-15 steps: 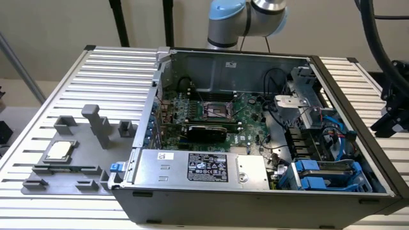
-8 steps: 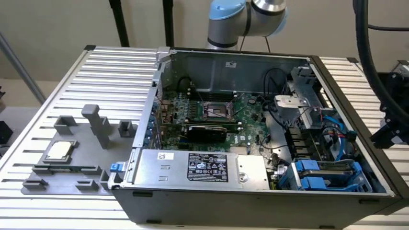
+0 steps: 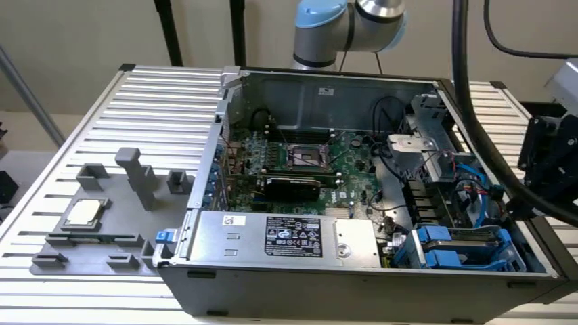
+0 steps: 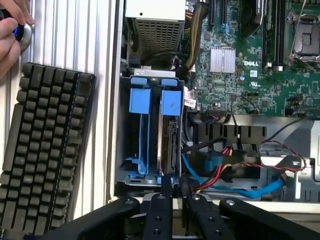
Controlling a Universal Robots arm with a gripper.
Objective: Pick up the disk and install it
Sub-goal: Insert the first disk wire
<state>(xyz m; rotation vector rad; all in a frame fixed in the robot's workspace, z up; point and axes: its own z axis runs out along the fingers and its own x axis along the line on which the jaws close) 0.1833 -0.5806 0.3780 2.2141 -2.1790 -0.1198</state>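
- Open computer case sits on the slatted table; a keyboard lies beside it.
- Drive cage is in the case's corner.
- The disk stands in the cage slot nearer the motherboard.
- My gripper is just at the disk's end; I cannot tell whether it is parted or clamped.

You had the open computer case on the slotted table, motherboard on its floor and a labelled power supply along its near wall. In the case's near corner on the exterior view's right, the disk sat in the drive bay beside a second blue carrier. Off the case's other side, a grey fixture held a silver processor chip.
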